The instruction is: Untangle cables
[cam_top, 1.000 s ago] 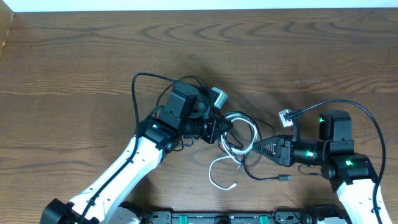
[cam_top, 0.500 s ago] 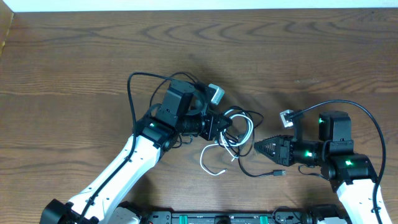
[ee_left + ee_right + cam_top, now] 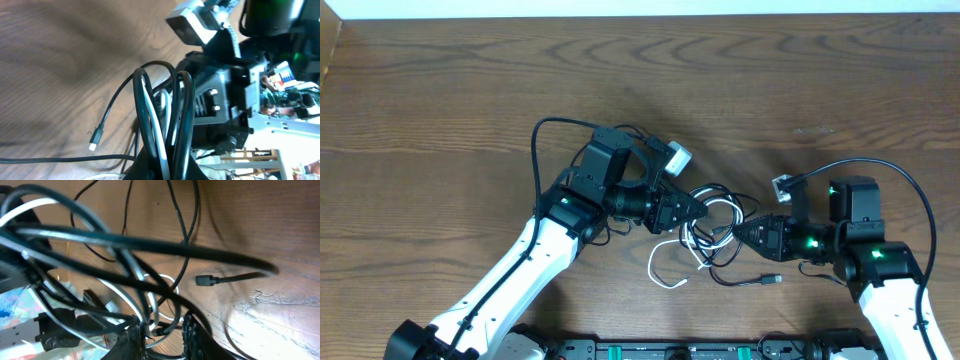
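A dark brown wooden table (image 3: 440,100) with a wavy grain is seen from above, with two white-and-black robot arms reaching in from the bottom edge and meeting right of centre. Between them lies the bunch of thin cables (image 3: 718,208), black and white cords looped over one another in a loose knot. The left gripper (image 3: 688,210) comes in from the left side of the knot, its fingers pressed together on the cables. In the left wrist view, several black and white strands (image 3: 165,110) rise out of the closed fingers at the bottom of the frame in tall, narrow loops. The right gripper (image 3: 740,236) points left into the opposite side of the knot, so the two grippers face each other with the tangle between them. In the right wrist view its black fingers (image 3: 195,335) stand a little apart at the bottom edge, with strands of the cables (image 3: 150,245) crossing in front of them and some running down into the gap. It is not possible to tell whether any strand is pinched there. One end of the thin white cable (image 3: 660,272) trails out of the knot towards the front of the table in an open curl, hanging above the wood. A black cord leaves the knot on the right, and its small black plug (image 3: 775,281) hangs above the table just in front of the right gripper.
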Robot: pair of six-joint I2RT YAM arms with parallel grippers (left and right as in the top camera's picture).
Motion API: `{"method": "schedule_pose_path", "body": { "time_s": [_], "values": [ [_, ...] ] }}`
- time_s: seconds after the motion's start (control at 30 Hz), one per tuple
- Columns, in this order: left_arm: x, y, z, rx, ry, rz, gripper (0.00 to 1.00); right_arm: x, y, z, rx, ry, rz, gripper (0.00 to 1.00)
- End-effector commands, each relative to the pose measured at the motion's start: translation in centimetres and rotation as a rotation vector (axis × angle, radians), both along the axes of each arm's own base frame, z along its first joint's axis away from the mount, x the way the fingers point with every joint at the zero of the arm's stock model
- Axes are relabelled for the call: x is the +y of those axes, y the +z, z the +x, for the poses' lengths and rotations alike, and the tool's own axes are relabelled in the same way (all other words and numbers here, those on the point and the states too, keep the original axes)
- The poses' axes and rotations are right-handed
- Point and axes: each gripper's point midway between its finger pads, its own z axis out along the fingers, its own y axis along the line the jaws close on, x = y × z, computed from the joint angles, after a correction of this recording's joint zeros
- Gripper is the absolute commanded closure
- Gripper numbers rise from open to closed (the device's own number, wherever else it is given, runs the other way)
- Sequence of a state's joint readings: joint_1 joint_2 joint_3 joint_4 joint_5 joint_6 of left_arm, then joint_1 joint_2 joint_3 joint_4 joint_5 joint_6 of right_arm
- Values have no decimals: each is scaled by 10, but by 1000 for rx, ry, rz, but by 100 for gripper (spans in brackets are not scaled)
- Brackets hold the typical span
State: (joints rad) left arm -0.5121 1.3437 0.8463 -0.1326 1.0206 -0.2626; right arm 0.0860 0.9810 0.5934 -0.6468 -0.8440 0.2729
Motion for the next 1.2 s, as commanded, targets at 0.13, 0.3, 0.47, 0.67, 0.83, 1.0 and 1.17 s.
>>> {"method": "schedule_pose_path", "body": {
  "time_s": [0.13, 0.3, 0.47, 0.67, 0.83, 1.0, 1.17],
  "values": [
    [-1, 8, -6, 4, -31, -32, 92, 11, 16, -1, -42, 62, 79, 77],
    [-1, 8, -6, 4, -31, -33, 92, 11, 17, 1, -51, 62, 81, 89],
    [-1, 8, -5, 3, -30, -32, 92, 11, 15, 1, -43, 63, 81, 99],
    [3, -3, 8, -22, 46, 30, 92, 18, 25, -5, -55, 114, 143, 99],
    [10, -15, 20, -33, 123, 103, 91, 26, 40, -15, -95, 196, 232, 99],
    [12, -18, 20, -25, 131, 118, 76, 29, 47, -17, -112, 221, 269, 99],
    [17, -26, 25, -24, 173, 166, 30, 29, 48, -16, -121, 222, 269, 99]
  ]
}}
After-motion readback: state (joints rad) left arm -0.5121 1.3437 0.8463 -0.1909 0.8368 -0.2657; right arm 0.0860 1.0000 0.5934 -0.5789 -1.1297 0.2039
